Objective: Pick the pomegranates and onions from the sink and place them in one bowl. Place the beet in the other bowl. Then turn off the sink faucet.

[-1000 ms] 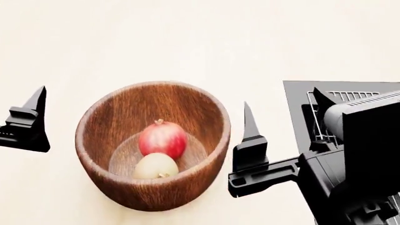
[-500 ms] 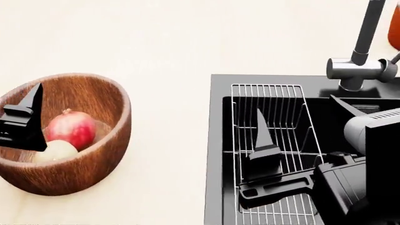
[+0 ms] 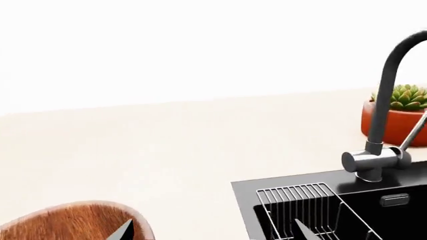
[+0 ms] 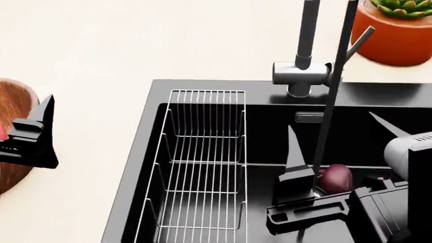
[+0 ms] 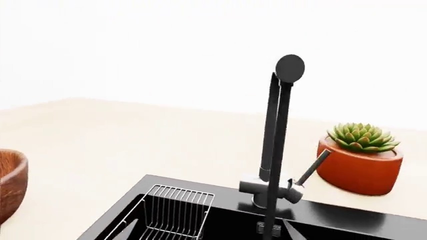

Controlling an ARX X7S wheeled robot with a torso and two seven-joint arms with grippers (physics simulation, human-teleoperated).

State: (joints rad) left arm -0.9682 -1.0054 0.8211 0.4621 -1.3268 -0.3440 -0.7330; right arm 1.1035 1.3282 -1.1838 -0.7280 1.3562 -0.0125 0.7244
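Note:
The black sink (image 4: 152, 131) holds a wire rack (image 4: 202, 157) at its left. A dark purple beet (image 4: 335, 177) lies on the basin floor. My right gripper (image 4: 341, 142) hangs open over the basin, with the beet below and between its fingers. The faucet (image 4: 300, 76) stands behind the basin with its thin lever (image 4: 357, 40) angled up. A thin dark line runs from the spout down beside the beet. The wooden bowl (image 4: 10, 136) shows at the left edge with a red sliver of pomegranate. My left gripper (image 3: 215, 235) is open beside the bowl. The onions and the white bowl are out of view.
A succulent in a terracotta pot (image 4: 395, 30) stands on the cream counter (image 4: 135, 45) behind the faucet, to its right. The tall spout (image 5: 273, 130) rises above the basin's back edge. Bare counter lies between the bowl and the sink.
The head view has swung right from the wooden bowl to the sink. The bowl slid to the left edge, and the beet, faucet and pot came into view. Both grippers stay open.

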